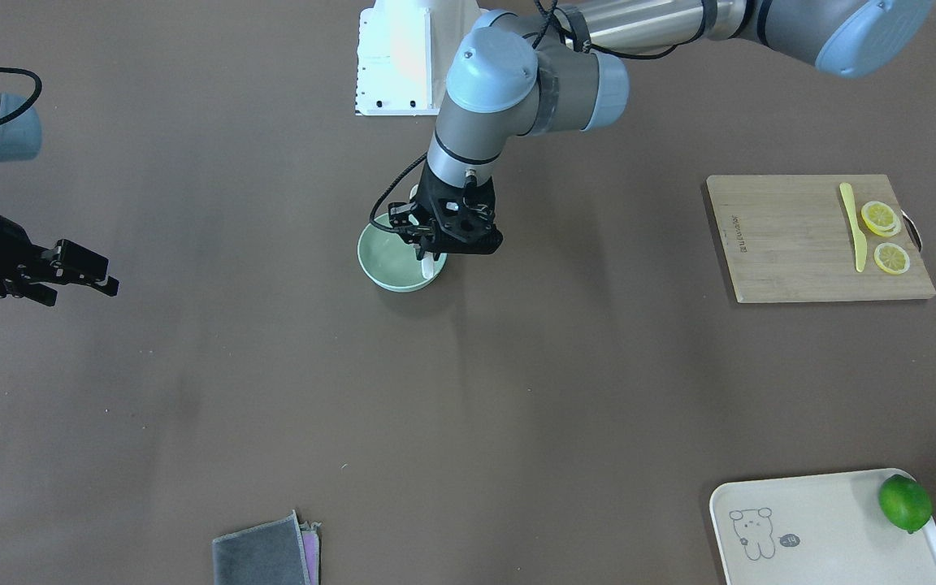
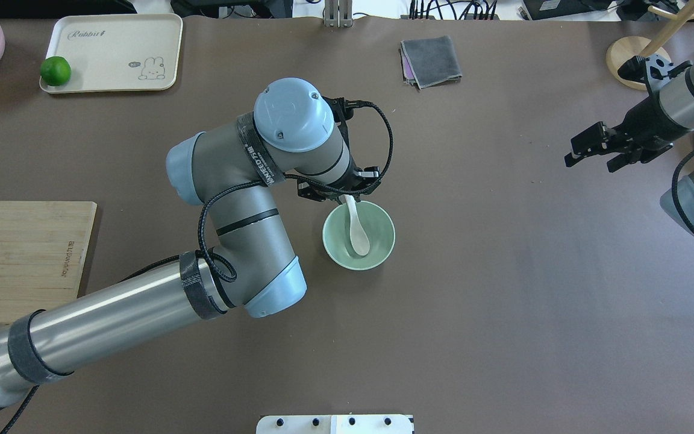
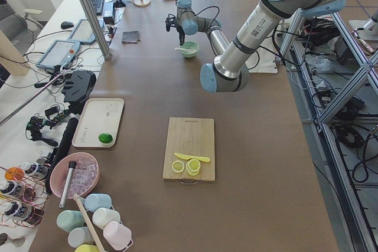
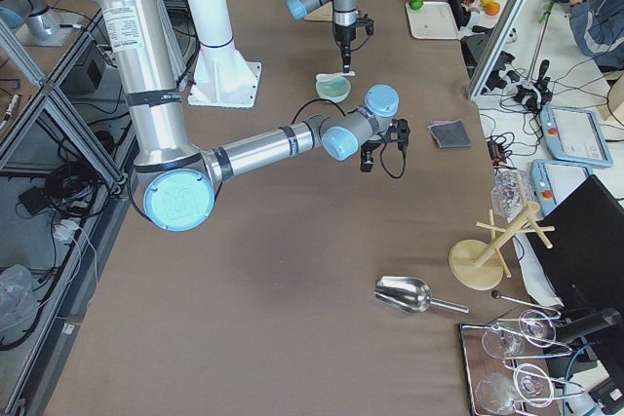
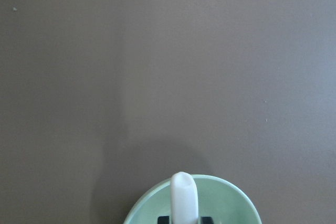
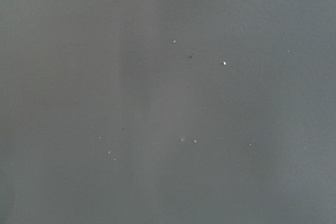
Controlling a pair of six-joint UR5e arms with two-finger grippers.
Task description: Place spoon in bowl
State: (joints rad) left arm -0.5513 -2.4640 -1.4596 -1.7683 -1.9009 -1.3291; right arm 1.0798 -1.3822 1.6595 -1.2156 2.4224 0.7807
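The pale mint-green bowl stands mid-table; its rim also shows in the front view and the left wrist view. The white spoon is in the air above it, scoop over the bowl and handle up over the far rim. My left gripper hangs over that rim, opening around the spoon's handle, with dark fingers close on both sides. In the front view the left gripper covers most of the spoon. My right gripper is open and empty, far from the bowl; it also shows in the front view.
A wooden cutting board holds a yellow knife and lemon slices. A cream tray carries a lime. A folded grey cloth lies at the operators' edge. A wooden stand is behind the right gripper.
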